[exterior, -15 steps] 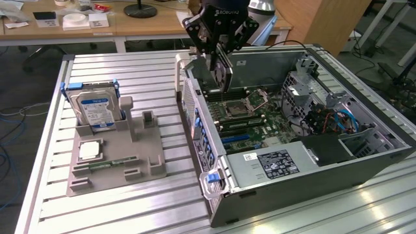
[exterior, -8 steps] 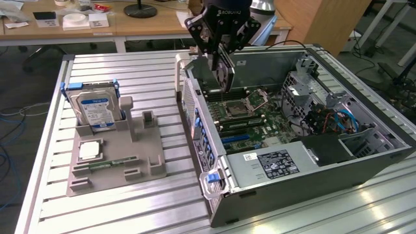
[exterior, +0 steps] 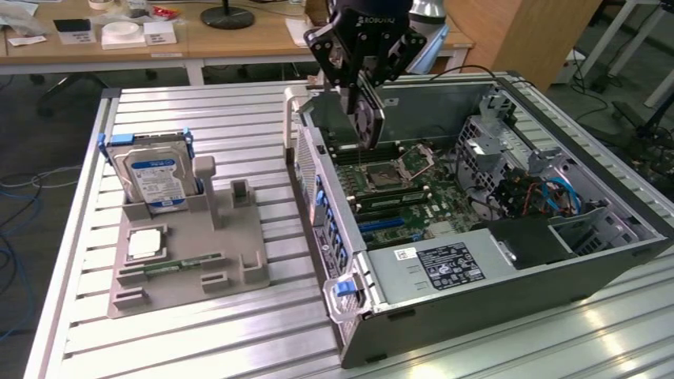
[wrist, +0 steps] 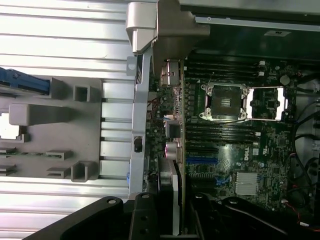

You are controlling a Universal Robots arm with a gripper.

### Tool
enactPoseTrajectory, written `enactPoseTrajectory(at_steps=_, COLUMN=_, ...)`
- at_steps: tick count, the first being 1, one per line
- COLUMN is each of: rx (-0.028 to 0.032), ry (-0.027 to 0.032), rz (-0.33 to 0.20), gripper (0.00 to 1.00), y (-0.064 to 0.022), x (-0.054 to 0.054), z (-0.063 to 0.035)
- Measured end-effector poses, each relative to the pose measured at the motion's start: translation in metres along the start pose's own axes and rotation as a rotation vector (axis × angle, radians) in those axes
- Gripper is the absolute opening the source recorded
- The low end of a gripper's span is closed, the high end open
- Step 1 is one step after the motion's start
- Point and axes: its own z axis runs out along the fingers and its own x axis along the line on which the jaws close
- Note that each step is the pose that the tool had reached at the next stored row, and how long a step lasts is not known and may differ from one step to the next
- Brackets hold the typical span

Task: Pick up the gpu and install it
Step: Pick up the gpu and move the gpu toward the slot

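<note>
Over the steel case, thin flat gpu in black gripper

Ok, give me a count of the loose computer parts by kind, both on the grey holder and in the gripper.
Hard drive: 1, upright in the grey holder
Silver square chip: 1, flat on the holder
Green memory stick: 1, lying on the holder
gpu: 1, held by the gripper over the open case
Total: 4
</note>
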Motion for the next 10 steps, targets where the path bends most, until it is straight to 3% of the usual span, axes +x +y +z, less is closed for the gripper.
enactPoseTrajectory(at_steps=10, rx=0.0001, ry=0.0003, rz=-0.005, gripper=0.28, y=-0.0003, x=-0.0081, z=0.0006)
